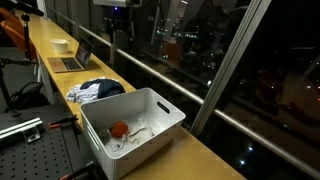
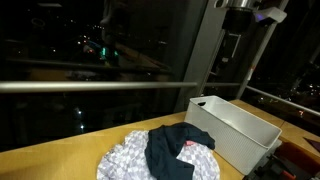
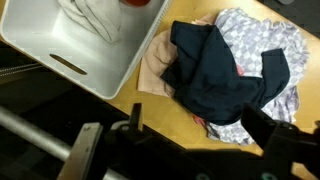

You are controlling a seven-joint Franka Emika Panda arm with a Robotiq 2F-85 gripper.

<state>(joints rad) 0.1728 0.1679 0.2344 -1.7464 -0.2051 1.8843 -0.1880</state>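
My gripper (image 3: 200, 132) hangs open and empty high above the wooden counter, its two dark fingers (image 3: 266, 128) spread wide at the bottom of the wrist view. Below it lies a pile of clothes: a dark navy garment (image 3: 222, 70) on top of a grey patterned cloth (image 3: 262, 28) and a beige piece (image 3: 155, 66). To the pile's right stands a white plastic bin (image 3: 92, 78) holding white fabric and something red. In both exterior views the gripper (image 1: 120, 36) (image 2: 232, 58) is well above the pile (image 1: 96, 90) (image 2: 165, 155) and the bin (image 1: 168, 112) (image 2: 240, 135).
An open laptop (image 1: 70, 60) and a white bowl (image 1: 60, 45) sit farther along the counter. A metal rail (image 1: 160, 80) and a dark window run along the counter's far side. A metal breadboard with clamps (image 1: 30, 130) lies beside the bin.
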